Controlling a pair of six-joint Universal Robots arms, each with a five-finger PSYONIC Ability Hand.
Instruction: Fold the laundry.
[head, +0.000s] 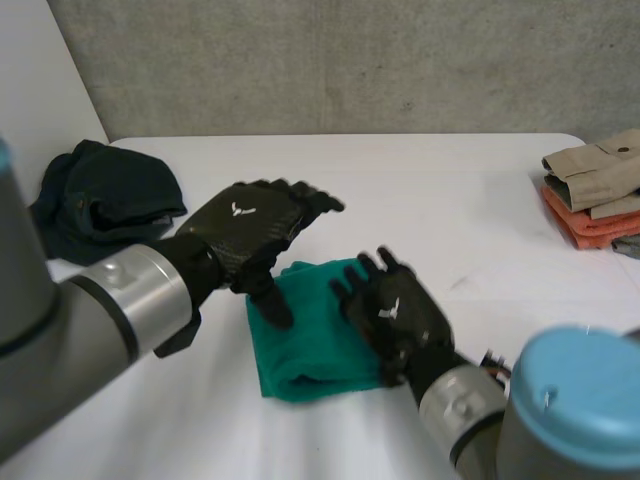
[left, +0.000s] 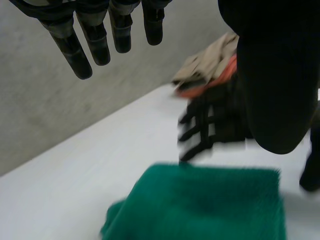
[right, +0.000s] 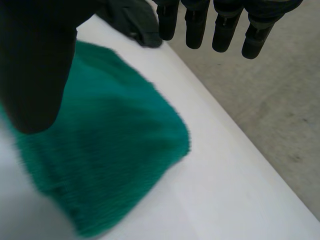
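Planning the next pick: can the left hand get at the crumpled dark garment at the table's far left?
Probably yes. The left hand is open and empty above the folded green towel, and only bare white table lies between it and the crumpled dark garment, on that arm's own side.

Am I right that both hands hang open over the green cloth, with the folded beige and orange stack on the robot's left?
Not quite: in the head view the folded stack lies on the robot's right; the rest holds.

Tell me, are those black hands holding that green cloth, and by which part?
Nothing is held: the left hand and right hand are open, fingers straight, over the green cloth.
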